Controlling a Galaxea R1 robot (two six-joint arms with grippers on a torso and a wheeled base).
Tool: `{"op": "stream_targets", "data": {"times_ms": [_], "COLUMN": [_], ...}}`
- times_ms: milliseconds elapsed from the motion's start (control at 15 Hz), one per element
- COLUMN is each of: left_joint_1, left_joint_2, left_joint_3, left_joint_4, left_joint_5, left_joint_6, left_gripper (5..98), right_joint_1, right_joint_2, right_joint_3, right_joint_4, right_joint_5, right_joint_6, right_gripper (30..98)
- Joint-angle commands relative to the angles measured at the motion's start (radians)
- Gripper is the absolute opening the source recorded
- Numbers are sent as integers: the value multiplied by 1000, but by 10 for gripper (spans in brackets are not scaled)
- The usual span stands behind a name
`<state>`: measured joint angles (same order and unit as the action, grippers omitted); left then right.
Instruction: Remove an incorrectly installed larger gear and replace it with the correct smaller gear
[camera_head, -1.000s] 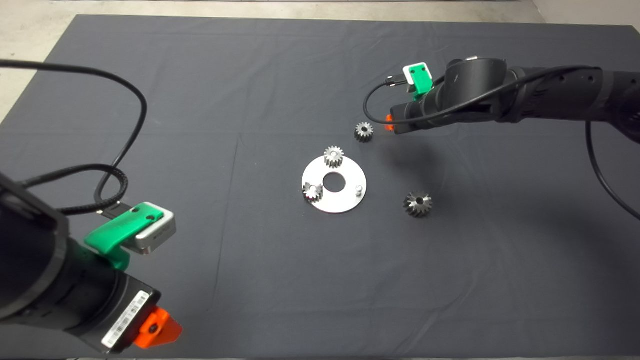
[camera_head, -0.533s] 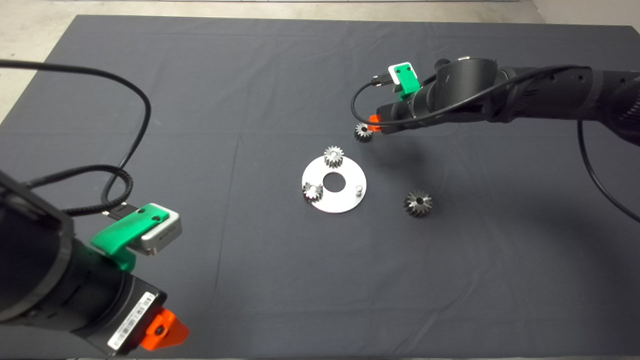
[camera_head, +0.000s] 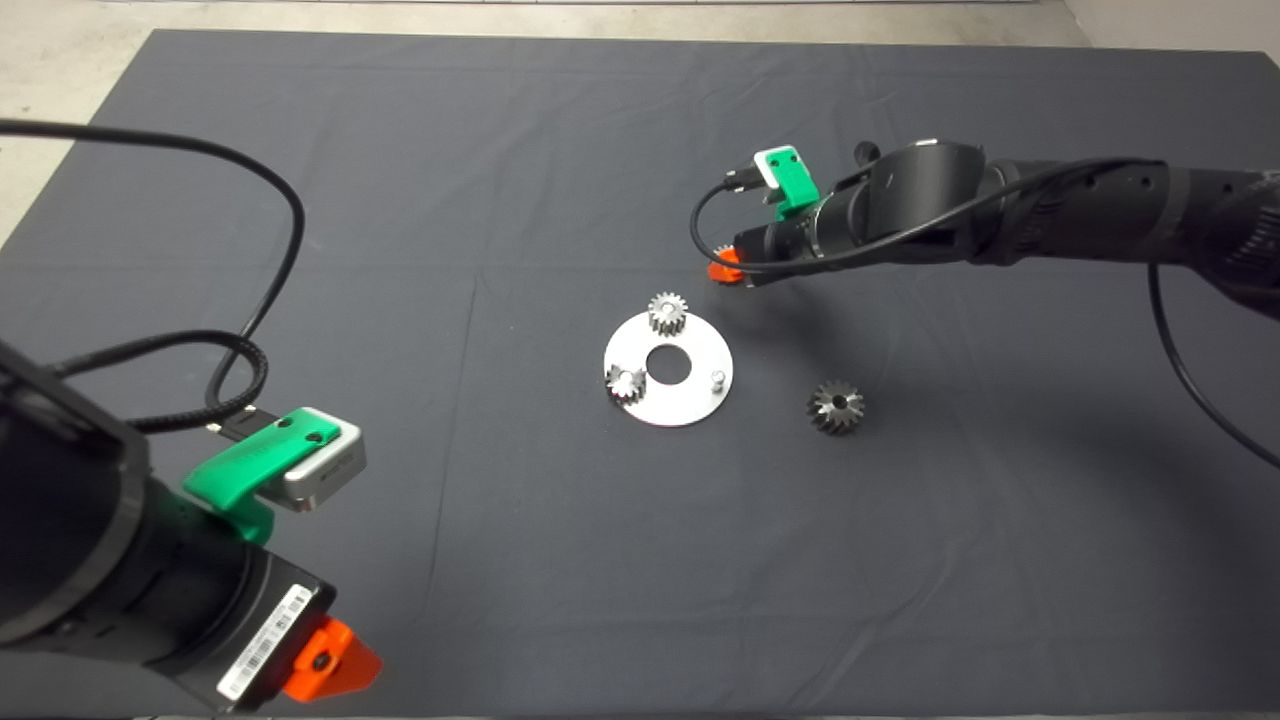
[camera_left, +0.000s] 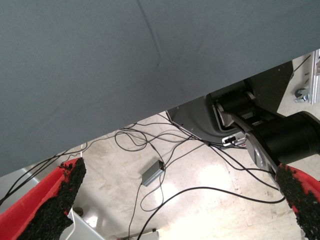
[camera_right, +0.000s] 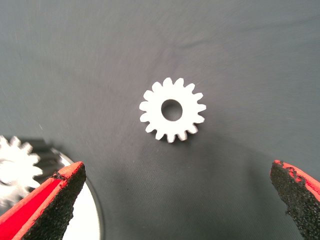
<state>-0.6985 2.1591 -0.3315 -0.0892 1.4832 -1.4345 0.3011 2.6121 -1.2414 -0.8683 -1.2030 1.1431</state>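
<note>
Above the smaller gear (camera_right: 172, 110), the right gripper (camera_right: 175, 200) hovers, jaws wide; it should descend centred, straddling the teeth evenly. Left gripper (camera_left: 175, 200) waits open, near-left.

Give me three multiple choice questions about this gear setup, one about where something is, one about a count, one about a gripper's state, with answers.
1. Where is the larger gear?
A. On the mat, beside the round plate
B. On the plate's peg
C. In a gripper

2. How many gears sit on the plate?
A. None
B. Two
C. Four

3. How is the right gripper?
A. Shut on a gear
B. Open above the smaller gear
C. Parked off the mat

Answers: 1 A, it lies on bare mat apart from the plate. 2 B, two gears, one bare peg. 3 B, its fingers stand wide either side of the gear.
</note>
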Motion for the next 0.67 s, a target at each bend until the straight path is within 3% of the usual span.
{"op": "stream_targets", "data": {"times_ms": [0,67,267,467,533,600], "left_joint_1": [-12,-12,-12,-12,-12,-12], "left_joint_2": [-10,-21,-35,-57,-60,-60], "left_joint_3": [8,8,10,11,11,11], "left_joint_4": [-9,-9,-10,-10,-10,-10], "left_joint_5": [3,3,3,2,2,2], "left_joint_6": [-4,-4,-3,-1,-1,-1], "left_gripper": [977,977,977,977,977,977], "right_joint_1": [4,4,4,4,4,4], "right_joint_2": [-3,-2,-2,10,13,20], "right_joint_3": [-29,-53,-113,-150,-161,-177], "right_joint_4": [-9,-9,-9,-9,-9,-9], "right_joint_5": [53,65,157,182,199,233], "right_joint_6": [-84,-103,-123,-128,-128,-128], "right_gripper": [978,978,978,978,978,978]}}
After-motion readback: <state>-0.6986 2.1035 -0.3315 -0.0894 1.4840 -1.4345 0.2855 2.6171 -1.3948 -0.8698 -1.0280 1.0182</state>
